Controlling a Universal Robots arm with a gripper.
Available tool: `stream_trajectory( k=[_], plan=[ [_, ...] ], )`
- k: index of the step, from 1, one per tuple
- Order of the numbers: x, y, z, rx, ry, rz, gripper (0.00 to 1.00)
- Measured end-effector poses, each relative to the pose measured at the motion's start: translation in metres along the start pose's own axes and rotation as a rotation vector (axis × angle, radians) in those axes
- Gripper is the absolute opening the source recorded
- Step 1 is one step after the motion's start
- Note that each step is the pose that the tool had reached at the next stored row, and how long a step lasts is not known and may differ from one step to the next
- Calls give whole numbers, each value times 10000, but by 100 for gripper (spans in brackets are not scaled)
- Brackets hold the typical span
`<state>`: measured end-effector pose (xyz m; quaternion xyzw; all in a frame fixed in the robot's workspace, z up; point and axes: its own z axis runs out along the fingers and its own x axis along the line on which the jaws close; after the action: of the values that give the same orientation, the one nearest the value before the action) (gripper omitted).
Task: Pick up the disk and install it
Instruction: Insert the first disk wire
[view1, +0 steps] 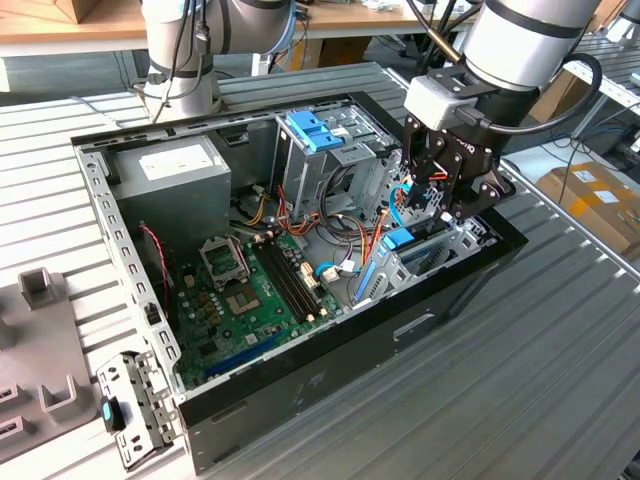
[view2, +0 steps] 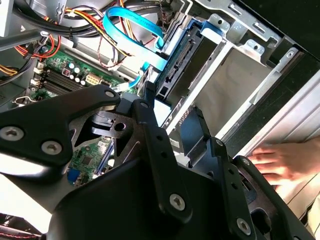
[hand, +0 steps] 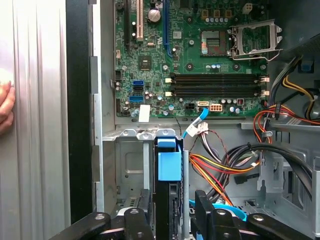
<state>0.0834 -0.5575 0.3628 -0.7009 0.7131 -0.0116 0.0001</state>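
Observation:
The disk (hand: 169, 167) stands on edge with its blue side rail showing, in the metal drive bay (hand: 127, 165) at the corner of the open computer case (view1: 330, 370). In the exterior view its blue rail end (view1: 398, 238) sits low in the bay toward that view's right. My gripper (view1: 445, 205) hangs right over the bay. In both wrist views the black fingers (hand: 145, 220) flank the disk (view2: 182, 55) loosely, one on each face, so the gripper (hand: 172, 220) looks part open. The lower part of the disk is hidden by the gripper (view2: 172, 112).
The green motherboard (hand: 200, 60) lies beside the bay, with loose coloured cables (hand: 225, 165) and a blue flat cable (view2: 132, 22) close to the disk. A person's hand (view2: 280, 162) rests outside the case wall. A grey power supply (view1: 170, 170) and a blue-capped cage (view1: 315, 130) stand further back.

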Motion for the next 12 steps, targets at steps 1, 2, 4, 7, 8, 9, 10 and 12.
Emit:
stream_trajectory(
  k=[1,2,4,7,8,9,10,12],
  plan=[
    [0,0,1,0,-1,0,48],
    [0,0,0,0,0,0,48],
    [-1,0,-9,0,2,0,48],
    [0,0,-40,0,0,0,48],
    [1,-1,-47,0,-1,0,48],
    [0,-1,-58,0,0,0,48],
    [1,-1,-65,0,-2,1,48],
    [1,-1,-76,0,-1,0,48]
  ],
)
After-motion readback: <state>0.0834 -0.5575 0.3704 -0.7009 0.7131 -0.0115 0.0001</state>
